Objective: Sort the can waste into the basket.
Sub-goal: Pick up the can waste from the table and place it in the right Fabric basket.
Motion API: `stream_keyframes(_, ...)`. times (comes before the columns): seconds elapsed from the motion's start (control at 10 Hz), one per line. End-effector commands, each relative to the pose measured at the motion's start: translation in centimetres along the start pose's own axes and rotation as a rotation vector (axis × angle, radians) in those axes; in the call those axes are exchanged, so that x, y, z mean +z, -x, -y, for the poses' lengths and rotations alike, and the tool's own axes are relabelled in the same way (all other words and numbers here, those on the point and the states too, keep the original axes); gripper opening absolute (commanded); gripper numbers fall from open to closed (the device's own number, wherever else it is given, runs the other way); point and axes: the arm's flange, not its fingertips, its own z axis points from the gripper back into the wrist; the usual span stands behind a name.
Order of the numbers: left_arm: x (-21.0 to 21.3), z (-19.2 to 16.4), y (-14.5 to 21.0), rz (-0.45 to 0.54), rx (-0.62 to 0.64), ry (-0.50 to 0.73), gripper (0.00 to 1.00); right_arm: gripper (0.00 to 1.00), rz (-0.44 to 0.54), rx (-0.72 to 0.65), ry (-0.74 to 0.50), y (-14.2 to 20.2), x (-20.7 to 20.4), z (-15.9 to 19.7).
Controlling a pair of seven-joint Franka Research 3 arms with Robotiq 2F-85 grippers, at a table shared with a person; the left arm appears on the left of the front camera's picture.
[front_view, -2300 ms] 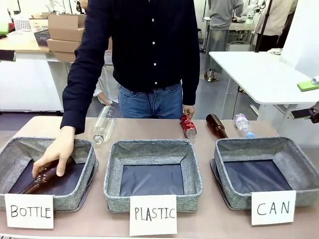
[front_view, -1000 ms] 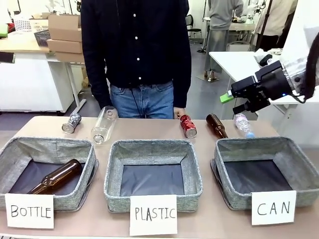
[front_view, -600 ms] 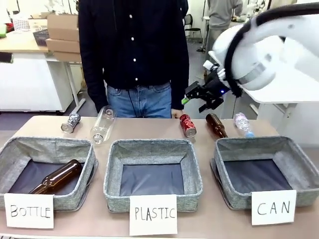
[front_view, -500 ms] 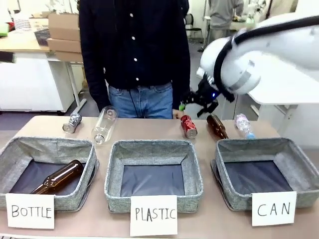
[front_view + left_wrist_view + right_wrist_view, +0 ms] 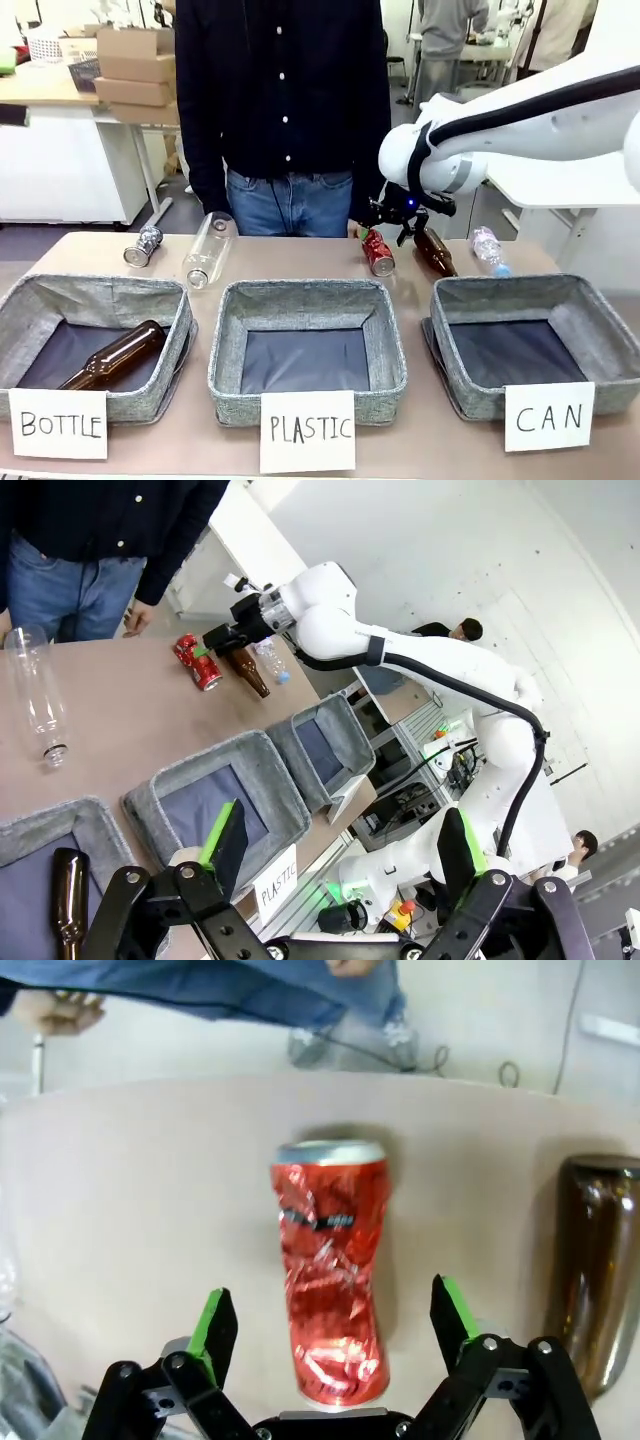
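While the CAN basket (image 5: 600,330) is sitting empty, the right gripper (image 5: 390,222) is hovering spread over the red can (image 5: 377,253) near the table's (image 5: 290,258) far edge.

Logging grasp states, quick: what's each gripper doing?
Left gripper: open, empty.
Right gripper: open, above the red can, not holding it.

You see a brown bottle (image 5: 112,357) lying in the BOTTLE bin (image 5: 30,300) at nine o'clock, the PLASTIC bin (image 5: 307,300) at centre, a clear plastic bottle (image 5: 208,250) at eleven o'clock on the surface (image 5: 290,260).
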Motion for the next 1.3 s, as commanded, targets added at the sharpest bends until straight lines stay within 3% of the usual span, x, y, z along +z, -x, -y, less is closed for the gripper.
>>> stream_keyframes(0.0, -0.1, 0.3, -0.1, 0.007, -0.010, 0.008, 1.00, 1.00, 0.008, -0.008, 0.047, -1.3, -1.2, -0.3)
stream_keyframes(0.3, -0.1, 0.3, -0.1, 0.007, -0.010, 0.008, 1.00, 1.00, -0.008, 0.022, 0.055, -0.9, -1.9, -0.4)
stream_keyframes(0.4, -0.1, 0.3, -0.1, 0.007, -0.010, 0.008, 1.00, 0.55, -0.020, 0.030, 0.064, -0.8, -2.0, -0.4)
stream_keyframes(0.5, -0.1, 0.3, -0.1, 0.007, -0.010, 0.008, 1.00, 0.41, -0.024, 0.027, 0.072, -0.7, -2.1, -0.2)
stream_keyframes(0.6, -0.1, 0.3, -0.1, 0.007, -0.010, 0.008, 1.00, 0.00, -0.029, 0.025, 0.076, -0.6, -2.2, -0.1)
stream_keyframes(0.8, -0.1, 0.3, -0.1, 0.007, -0.010, 0.008, 1.00, 0.00, -0.034, 0.024, 0.087, -0.5, -2.4, 0.0)
stream_keyframes(0.9, -0.1, 0.3, -0.1, 0.007, -0.010, 0.008, 1.00, 0.14, -0.034, 0.022, 0.090, -0.5, -2.4, 0.0)
stream_keyframes(1.0, -0.1, 0.3, -0.1, 0.007, -0.010, 0.008, 1.00, 0.05, -0.038, 0.017, 0.089, -0.5, -2.4, 0.1)
stream_keyframes(1.2, -0.1, 0.3, -0.1, 0.007, -0.010, 0.008, 1.00, 0.05, -0.051, -0.002, 0.075, -0.5, -2.2, 0.5)
